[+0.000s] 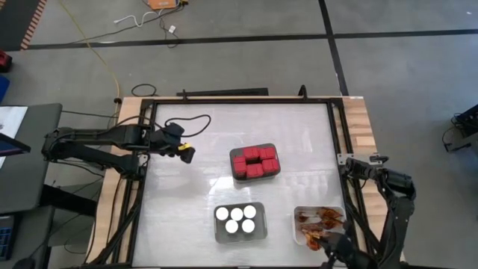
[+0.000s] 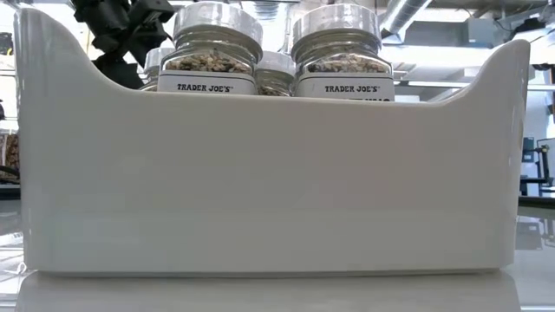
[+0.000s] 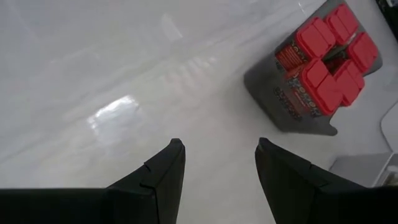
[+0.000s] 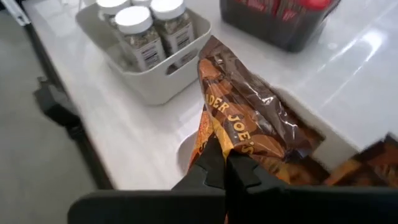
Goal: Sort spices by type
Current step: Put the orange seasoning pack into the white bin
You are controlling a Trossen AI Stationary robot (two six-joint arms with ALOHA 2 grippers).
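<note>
Several red boxy containers (image 1: 254, 161) stand in a dark grey tray (image 1: 275, 174) at mid table. Clear jars with white lids (image 1: 236, 220) fill a tray (image 1: 217, 233) near the front edge; the low view shows that tray's wall (image 2: 260, 173) with the jars (image 2: 217, 43) above it. Orange-brown packets (image 1: 320, 221) lie in a white tray (image 1: 298, 233) at the front right. My right gripper (image 4: 225, 163) is over that tray, shut on one packet (image 4: 249, 115). My left gripper (image 3: 219, 149) hangs open over bare table at the left, holding nothing. My right gripper pinches one end of the orange-brown packet (image 4: 214, 134) between its two shut fingers. The packet sticks out ahead of the fingers, crumpled, over the white tray's corner (image 4: 186, 149). Whether its lower side touches the packets beneath, I cannot tell.
Bare white table top (image 1: 187, 202) spreads between the left gripper and the trays. A black frame (image 1: 142, 187) edges the table on both sides. More packets (image 4: 367, 163) lie in the white tray beside the held one.
</note>
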